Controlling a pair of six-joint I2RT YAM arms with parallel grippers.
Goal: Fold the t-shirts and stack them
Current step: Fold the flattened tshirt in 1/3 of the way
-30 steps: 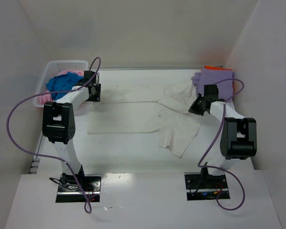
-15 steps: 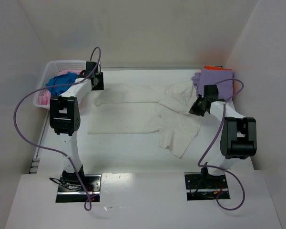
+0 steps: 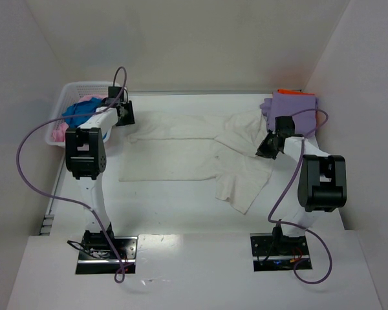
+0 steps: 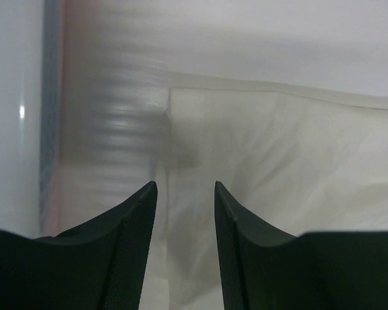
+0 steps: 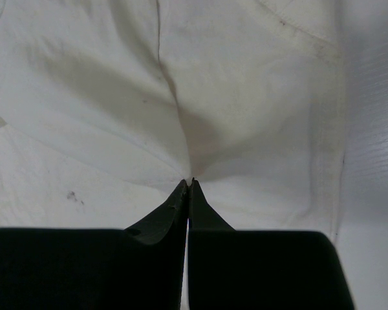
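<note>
Pinching a pucker of the cream shirt at its tips, the right gripper stays clenched. The left gripper has drawn back toward the basket, jaws parted and empty, shirt corner just ahead; that side looks laid out, ready for folding.

five t-shirts, one basket, two arms
</note>
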